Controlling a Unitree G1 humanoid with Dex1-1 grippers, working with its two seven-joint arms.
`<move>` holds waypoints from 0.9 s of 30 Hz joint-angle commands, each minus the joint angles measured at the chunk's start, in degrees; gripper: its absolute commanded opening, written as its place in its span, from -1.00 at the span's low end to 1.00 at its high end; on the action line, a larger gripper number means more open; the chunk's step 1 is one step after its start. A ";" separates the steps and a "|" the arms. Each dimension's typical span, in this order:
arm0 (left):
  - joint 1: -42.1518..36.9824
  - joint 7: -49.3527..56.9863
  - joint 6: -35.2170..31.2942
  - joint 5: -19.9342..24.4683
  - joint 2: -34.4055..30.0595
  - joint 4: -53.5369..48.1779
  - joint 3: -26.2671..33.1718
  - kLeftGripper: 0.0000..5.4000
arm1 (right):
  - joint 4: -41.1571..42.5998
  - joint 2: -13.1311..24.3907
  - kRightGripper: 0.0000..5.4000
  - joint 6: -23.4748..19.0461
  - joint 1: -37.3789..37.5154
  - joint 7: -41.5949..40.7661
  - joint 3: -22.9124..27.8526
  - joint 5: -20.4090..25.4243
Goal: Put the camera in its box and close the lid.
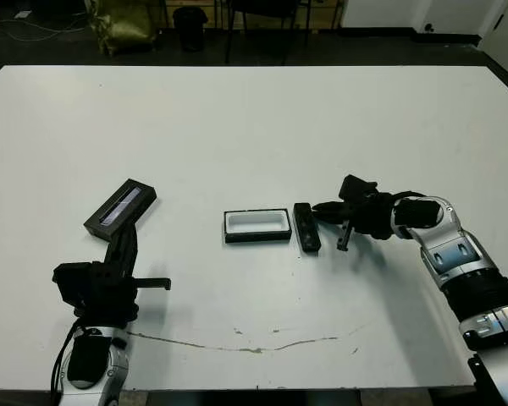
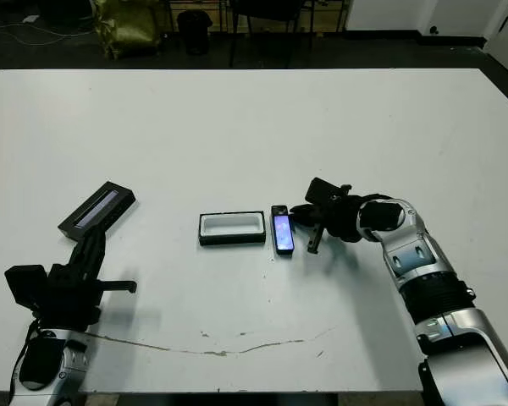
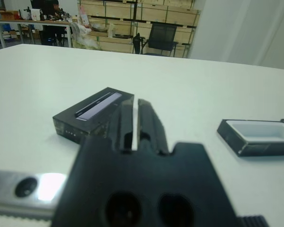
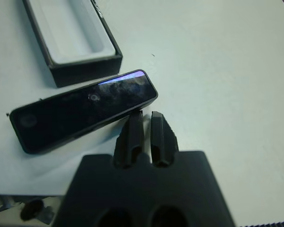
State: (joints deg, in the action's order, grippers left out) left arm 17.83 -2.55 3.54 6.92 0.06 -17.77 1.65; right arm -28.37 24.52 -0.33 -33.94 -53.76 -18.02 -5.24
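- Your right gripper (image 4: 143, 124): fingers nearly together, gripping nothing, tips at the camera's (image 2: 282, 231) edge.
- Camera lies flat, just at 3 o'clock of the open box (image 2: 231, 227).
- Lid (image 2: 96, 210) sits far at 9 o'clock; your left gripper (image 3: 135, 124), fingers nearly closed and empty, points at it.

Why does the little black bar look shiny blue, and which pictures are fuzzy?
Right eye view: light glints bluish off the camera. Right wrist view: only its end glints, and the right gripper close up is fuzzy. Left wrist view: the left gripper is fuzzy too.

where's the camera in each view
left eye: camera lies right of the box.
right eye: same spot, bluish glint.
left wrist: only a sliver at the edge, past the box.
right wrist: lies ahead of the right gripper.
Shared landmark: the box.
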 commanded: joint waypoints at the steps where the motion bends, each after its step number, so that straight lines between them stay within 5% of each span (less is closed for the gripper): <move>1: 0.73 0.03 -0.69 -0.29 -0.08 0.70 0.03 -0.99 | -2.41 -0.83 -1.00 -1.39 0.23 -0.44 -1.28 -1.18; 27: 0.99 0.75 -2.34 -0.79 0.17 -0.38 -0.14 -0.99 | -9.20 -4.06 -1.00 1.82 -3.38 -0.08 -2.45 -2.08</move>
State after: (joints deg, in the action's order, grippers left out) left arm 18.20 -2.30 2.73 6.76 0.15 -18.07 1.55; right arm -36.04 21.49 2.65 -38.34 -53.11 -19.17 -6.20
